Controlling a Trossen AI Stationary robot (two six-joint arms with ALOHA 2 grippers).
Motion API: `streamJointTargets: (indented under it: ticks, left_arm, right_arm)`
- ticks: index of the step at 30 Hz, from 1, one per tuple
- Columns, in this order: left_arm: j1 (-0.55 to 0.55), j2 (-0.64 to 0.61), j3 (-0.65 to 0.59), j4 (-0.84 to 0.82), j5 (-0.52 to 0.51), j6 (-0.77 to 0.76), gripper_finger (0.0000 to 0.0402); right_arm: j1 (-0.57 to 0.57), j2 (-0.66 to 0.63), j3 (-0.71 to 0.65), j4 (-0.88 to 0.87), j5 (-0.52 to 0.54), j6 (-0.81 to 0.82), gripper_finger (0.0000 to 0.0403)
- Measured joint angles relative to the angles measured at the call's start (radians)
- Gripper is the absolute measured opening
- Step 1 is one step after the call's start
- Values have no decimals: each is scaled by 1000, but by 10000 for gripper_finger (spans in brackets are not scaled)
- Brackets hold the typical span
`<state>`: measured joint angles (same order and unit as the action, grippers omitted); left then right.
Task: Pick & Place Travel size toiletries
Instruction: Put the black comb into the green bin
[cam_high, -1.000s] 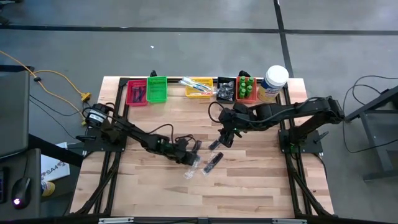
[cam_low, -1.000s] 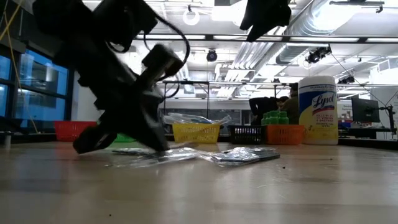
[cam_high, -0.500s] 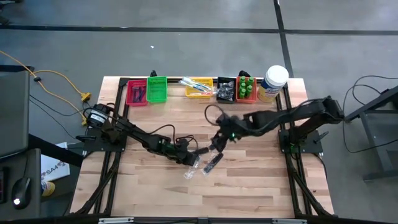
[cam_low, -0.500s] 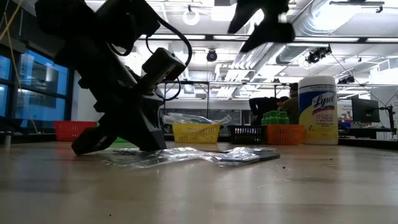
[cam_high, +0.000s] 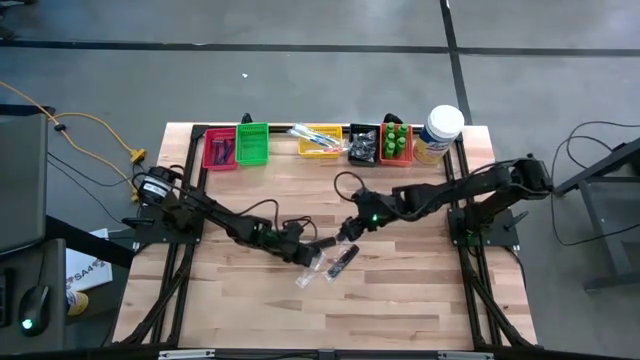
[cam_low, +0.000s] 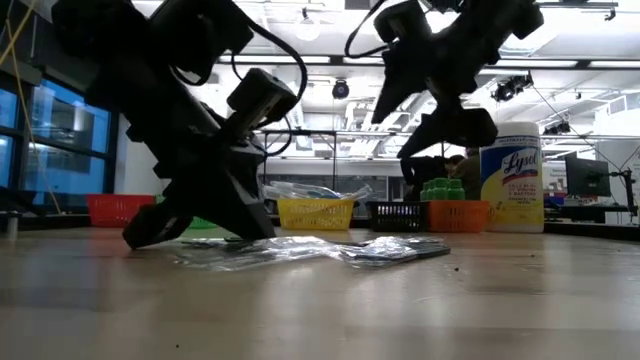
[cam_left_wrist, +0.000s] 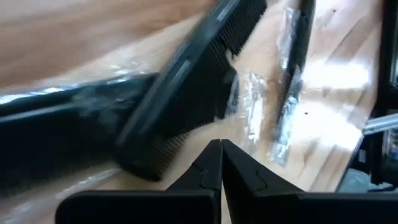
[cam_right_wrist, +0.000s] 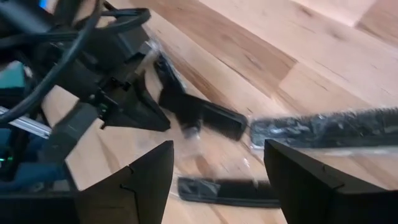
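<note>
Left tool (cam_high: 318, 245): low on the bench (cam_high: 400, 300), fingers pressed together with nothing between them, tips right up against the loose clear-wrapped combs (cam_high: 340, 262). From where I stand it looks like it's pinning or nudging the pile, though I can't be sure.
Right tool (cam_high: 350, 228): fingers spread wide, holding nothing, hovering just above the same pile from the other side, apparently lined up to take one item.
Wrapped combs: lying flat mid-bench, in crinkled plastic, overlapping one another (cam_left_wrist: 186, 93), which likely makes a single clean grab awkward.
Bins (cam_high: 245, 145): a row along the far edge, red, green, yellow, black and orange, well apart from the pile; presumably the drop-off.
White jar (cam_high: 440, 130): upright at the row's right end, out of the way.
</note>
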<state>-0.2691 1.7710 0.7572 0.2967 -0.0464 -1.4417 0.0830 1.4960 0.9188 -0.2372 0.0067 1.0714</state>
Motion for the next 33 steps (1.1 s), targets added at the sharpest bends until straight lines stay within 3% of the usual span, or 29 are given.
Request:
streamJointTargets:
  ticks: [5, 12, 25, 33]
  left_arm:
    - [0, -67, 0, -29, -26, 9, 0]
    - [1, -89, 1, -204, -73, -2, 0]
    - [0, -85, 5, -273, -73, -29, 0]
    - [0, -85, 5, -289, -76, -29, 0]
  right_arm:
    - [-8, 0, 0, 57, -10, -17, 238]
    - [-7, 0, 0, 70, -10, -29, 238]
    - [-7, 0, 1, 70, -1, -48, 238]
    - [30, 96, 2, 123, -42, 49, 238]
